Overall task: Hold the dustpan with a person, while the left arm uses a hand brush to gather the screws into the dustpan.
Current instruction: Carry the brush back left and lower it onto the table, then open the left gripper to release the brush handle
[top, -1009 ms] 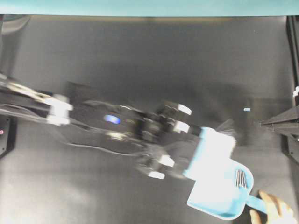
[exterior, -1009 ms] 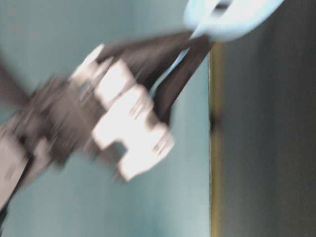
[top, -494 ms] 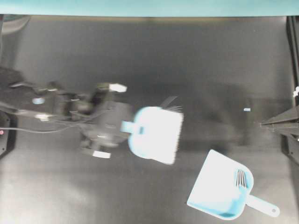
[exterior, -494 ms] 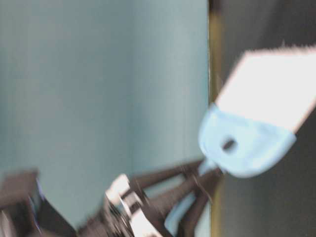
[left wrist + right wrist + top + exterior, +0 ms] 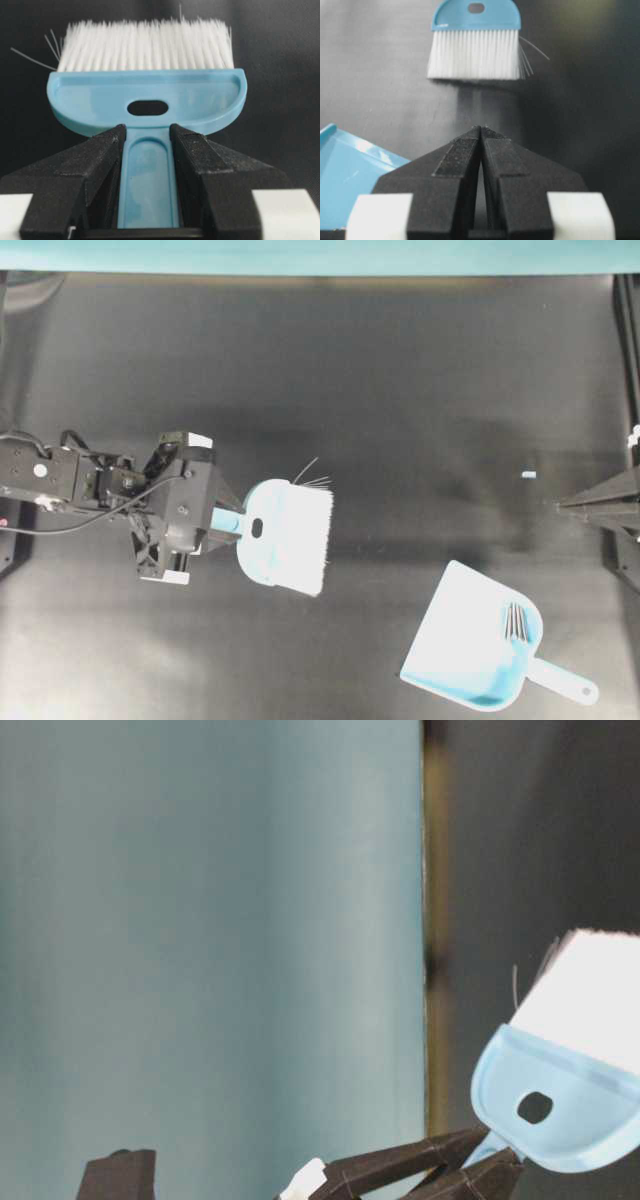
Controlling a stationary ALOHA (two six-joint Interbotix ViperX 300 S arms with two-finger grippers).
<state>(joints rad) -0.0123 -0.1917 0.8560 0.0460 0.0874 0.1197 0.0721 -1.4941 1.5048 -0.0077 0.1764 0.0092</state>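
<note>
Screws (image 5: 515, 621): a tight grey bunch lying inside the dustpan (image 5: 470, 655), up against its back wall near where the handle begins. No loose screws visible on the dark worktop (image 5: 400, 390); one small pale speck (image 5: 529, 475) sits well apart, up toward the right edge — too small to identify.

Dustpan: flat on the worktop at the lower right of the overhead view, mouth facing up-left, handle pointing to the lower right corner. Nothing touches it. No person's hand in any view.

Hand brush (image 5: 287, 537): well apart from the dustpan, left of centre, bristles pointing toward the right. A few stray bristles splay off one end. In the table-level view it looks lifted clear of the surface, though contact is hard to judge.

Left gripper (image 5: 147, 150): jaws closed firmly on the slim handle of the brush, one finger each side, just behind the oval hole. Left arm (image 5: 60, 480) stretches in from the left edge.

Right gripper (image 5: 481, 131): parked at the right edge, fingers pressed together with only a sliver between them, holding nothing. A corner of the dustpan shows at the lower left of its wrist view.

Judgement: gathering looks complete — screws are in the pan. The step in hand appears to be the wrap-up, brush carried off from the pan. The next move likely calls only for setting the brush down or parking the arm, keeping bristles clear of the pan so nothing is flicked out.
</note>
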